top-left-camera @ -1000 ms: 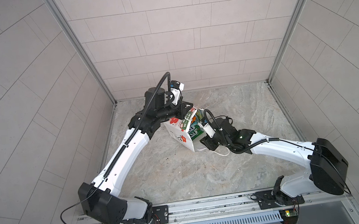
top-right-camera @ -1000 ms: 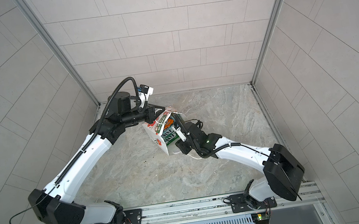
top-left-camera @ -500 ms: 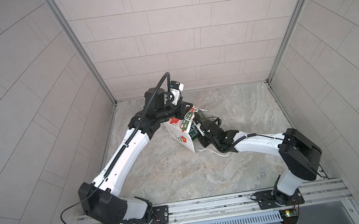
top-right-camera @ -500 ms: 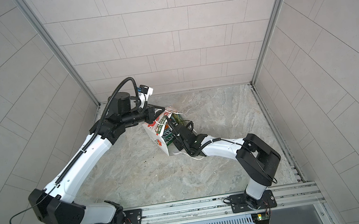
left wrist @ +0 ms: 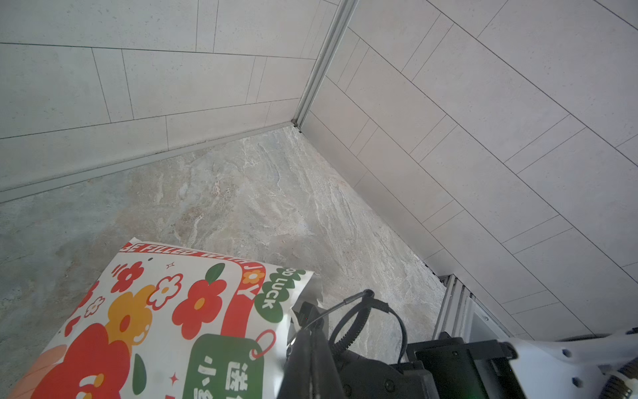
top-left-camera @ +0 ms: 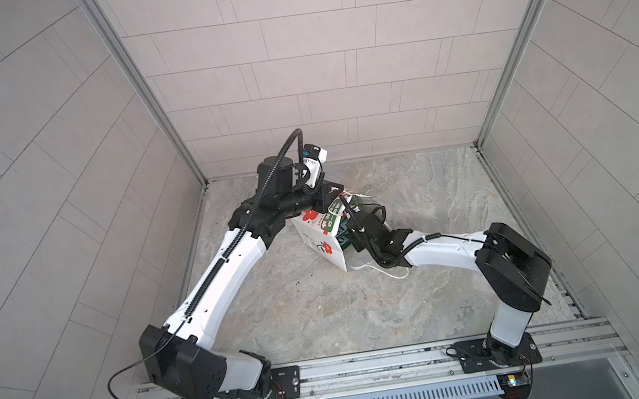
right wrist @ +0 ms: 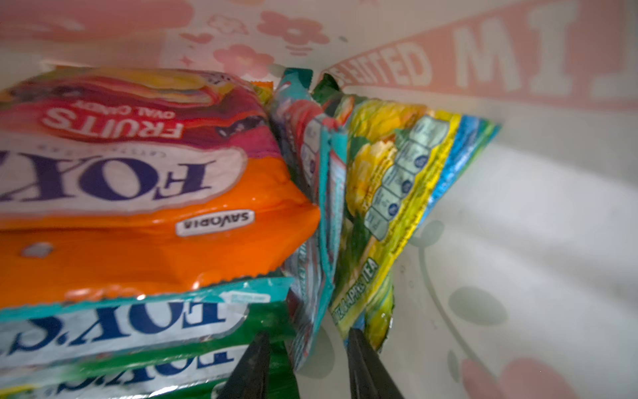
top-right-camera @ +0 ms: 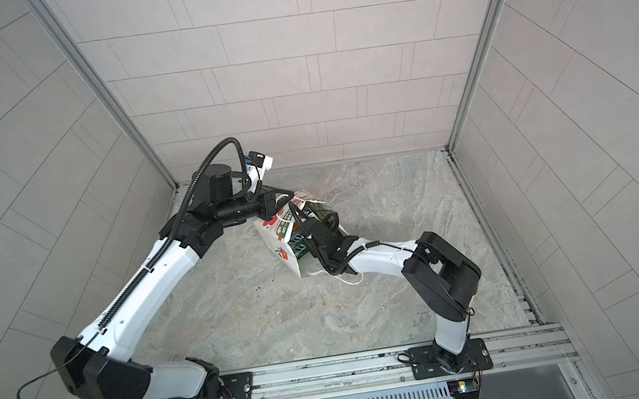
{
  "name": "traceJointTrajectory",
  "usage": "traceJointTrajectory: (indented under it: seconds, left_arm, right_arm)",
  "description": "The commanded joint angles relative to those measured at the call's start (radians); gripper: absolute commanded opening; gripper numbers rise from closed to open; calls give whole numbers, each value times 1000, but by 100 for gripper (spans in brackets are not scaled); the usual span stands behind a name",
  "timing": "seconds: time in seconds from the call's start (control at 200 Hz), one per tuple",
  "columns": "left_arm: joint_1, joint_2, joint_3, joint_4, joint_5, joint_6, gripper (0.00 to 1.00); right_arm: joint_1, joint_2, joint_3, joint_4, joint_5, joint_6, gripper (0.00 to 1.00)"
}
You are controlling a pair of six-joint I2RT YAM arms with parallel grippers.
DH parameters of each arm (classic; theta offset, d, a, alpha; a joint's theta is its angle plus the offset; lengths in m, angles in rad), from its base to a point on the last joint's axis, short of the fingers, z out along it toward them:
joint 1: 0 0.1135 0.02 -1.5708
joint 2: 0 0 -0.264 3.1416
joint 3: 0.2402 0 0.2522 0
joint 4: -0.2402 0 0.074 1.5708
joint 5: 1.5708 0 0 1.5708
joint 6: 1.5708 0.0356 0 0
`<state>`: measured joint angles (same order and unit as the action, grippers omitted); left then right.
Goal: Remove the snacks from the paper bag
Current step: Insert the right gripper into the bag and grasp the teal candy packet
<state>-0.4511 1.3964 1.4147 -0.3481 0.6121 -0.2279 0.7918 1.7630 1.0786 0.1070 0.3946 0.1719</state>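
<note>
straddling the edge of a teal packet [right wrist: 309, 304] inside the paper bag [top-left-camera: 317, 239], the right gripper [right wrist: 308, 333] has its jaws apart; the snacks [right wrist: 145, 235] lie stacked inside the bag. the left gripper [top-left-camera: 329, 203], jaws together, seems to pinch the bag's rim.

Both top views look down; wrist views close on paper bag [left wrist: 165, 311].

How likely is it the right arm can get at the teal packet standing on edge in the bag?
Likely yes: the right tool sits inside the paper bag, its fingers straddling the teal packet, with nothing between.
</note>
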Motion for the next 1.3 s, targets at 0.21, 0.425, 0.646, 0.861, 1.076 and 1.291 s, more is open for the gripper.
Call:
traceJointTrajectory:
  seconds: [0.21,0.425,0.646,0.861,1.076,1.291]
  left_arm:
    - [6,-44,-3,41,32,4,0]
    - [6,-45,-3,42,41,5,0]
    - [6,-45,-5,43,46,7,0]
    - [6,-46,-8,43,40,9,0]
    - [8,-43,-14,41,8,12,0]
    - [8,-37,-16,31,-51,14,0]
  right_arm:
    - [-2,77,77,-28,90,17,39]
    - [-1,111,119,-42,104,27,41]
    - [-6,133,136,-41,84,39,40]
    - [-8,136,136,-40,64,44,17]
    - [-8,71,71,-8,3,40,0]
    - [-7,-38,-30,20,-63,47,0]
